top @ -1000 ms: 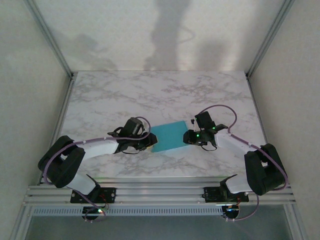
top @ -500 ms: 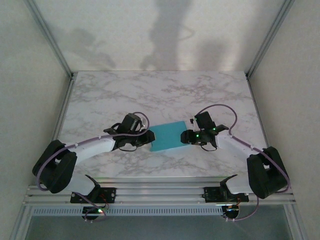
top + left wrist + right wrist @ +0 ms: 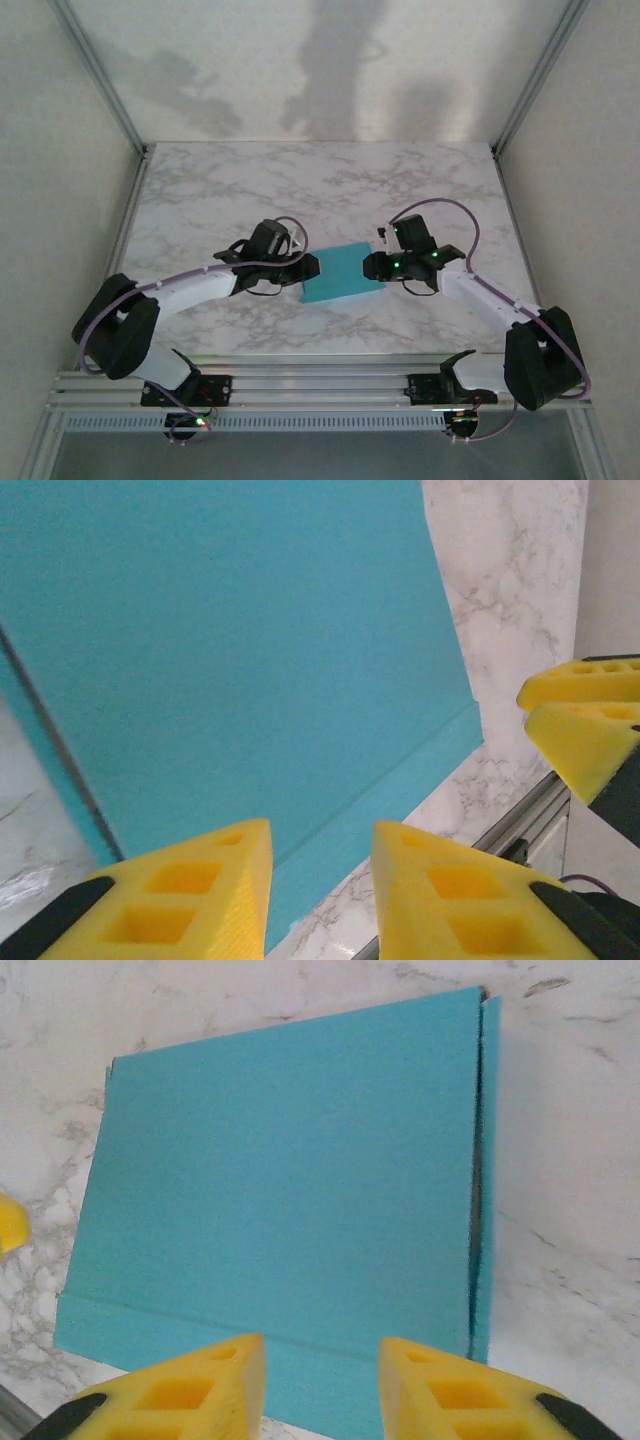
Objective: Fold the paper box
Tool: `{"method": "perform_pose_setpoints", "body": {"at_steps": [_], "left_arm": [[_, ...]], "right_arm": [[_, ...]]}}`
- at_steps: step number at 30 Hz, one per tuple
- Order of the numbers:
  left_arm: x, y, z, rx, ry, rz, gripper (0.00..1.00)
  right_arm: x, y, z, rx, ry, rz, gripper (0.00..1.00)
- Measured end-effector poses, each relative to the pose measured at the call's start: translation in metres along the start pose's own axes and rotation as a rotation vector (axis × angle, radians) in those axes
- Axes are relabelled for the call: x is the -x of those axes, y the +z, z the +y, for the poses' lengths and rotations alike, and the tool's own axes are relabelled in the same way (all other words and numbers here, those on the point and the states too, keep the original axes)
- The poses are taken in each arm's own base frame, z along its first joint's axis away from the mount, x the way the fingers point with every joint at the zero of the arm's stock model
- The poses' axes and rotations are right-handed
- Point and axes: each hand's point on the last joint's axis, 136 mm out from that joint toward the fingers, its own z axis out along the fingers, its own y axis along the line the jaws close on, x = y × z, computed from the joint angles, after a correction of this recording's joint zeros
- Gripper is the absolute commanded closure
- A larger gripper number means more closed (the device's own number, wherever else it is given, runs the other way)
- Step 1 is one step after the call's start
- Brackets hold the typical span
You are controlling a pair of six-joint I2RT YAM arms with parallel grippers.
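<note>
The flat turquoise cardboard box (image 3: 343,272), towards the near edge of the worktop (image 3: 330,190), is flanked by the left gripper (image 3: 320,830) and right gripper (image 3: 320,1345), both open, seemingly to steady it for folding.

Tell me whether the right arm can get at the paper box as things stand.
Likely yes: the right gripper sits with jaws apart right at the paper box's edge, with nothing between them. The left gripper is at the opposite edge, out of its way.
</note>
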Motion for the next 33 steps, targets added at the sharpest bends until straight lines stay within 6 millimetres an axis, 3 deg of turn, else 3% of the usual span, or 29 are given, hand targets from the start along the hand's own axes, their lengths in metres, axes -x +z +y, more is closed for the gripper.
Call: {"method": "perform_pose_setpoints", "body": {"at_steps": [5,15,33], "left_arm": [[-0.012,0.015,0.009,0.026,-0.007,0.048,0.67],[-0.016,0.021,0.020,0.055,-0.012,0.062,0.68],[-0.018,0.030,0.037,0.124,0.018,0.050,0.68]], "right_arm": [[-0.006,0.011,-0.003,0.000,0.012,0.042,0.67],[-0.023,0.026,-0.015,-0.023,0.030,0.092,0.67],[-0.034,0.033,-0.012,-0.045,0.019,0.110,0.66]]}}
